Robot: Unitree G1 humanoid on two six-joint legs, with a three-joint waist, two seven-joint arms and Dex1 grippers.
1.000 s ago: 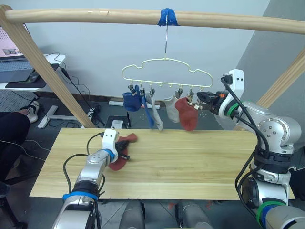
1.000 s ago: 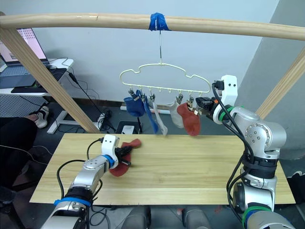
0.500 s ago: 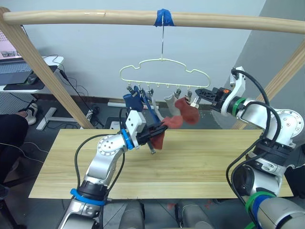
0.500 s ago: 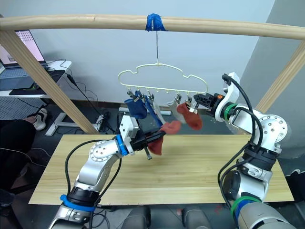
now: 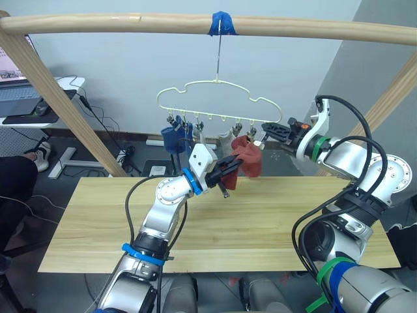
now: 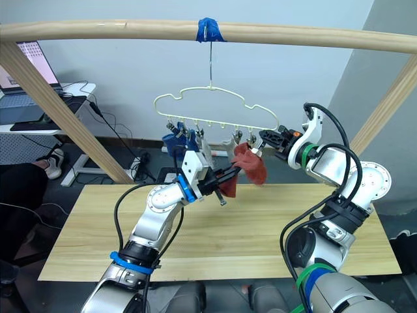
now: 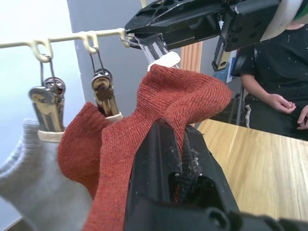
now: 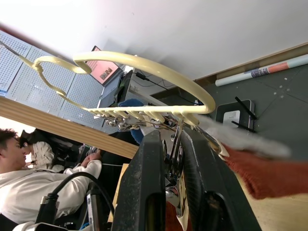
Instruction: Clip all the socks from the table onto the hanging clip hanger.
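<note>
My left gripper (image 5: 229, 167) is shut on a rust-red sock (image 7: 192, 96) and holds it up under the right end of the pale yellow clip hanger (image 5: 218, 85). The sock's top edge lies just below the last clip (image 7: 155, 48). My right gripper (image 5: 268, 130) is shut on that metal clip (image 8: 174, 144). A second rust-red sock (image 7: 77, 139) hangs from the neighbouring clip, then a grey sock (image 7: 29, 163). Blue socks (image 5: 173, 138) hang at the hanger's left end. The table (image 5: 293, 215) lies below.
The hanger's hook hangs from blue tape (image 5: 220, 21) on a round wooden pole (image 5: 117, 23), carried by slanted wooden legs (image 5: 58, 98). A desk with a laptop (image 5: 26, 98) stands at the far left. A person in black (image 7: 274, 82) sits beyond the table.
My left gripper has lifted the rust-red sock off the table and carried it up and right to the hanger's last clip. My right gripper has stayed at that clip.
</note>
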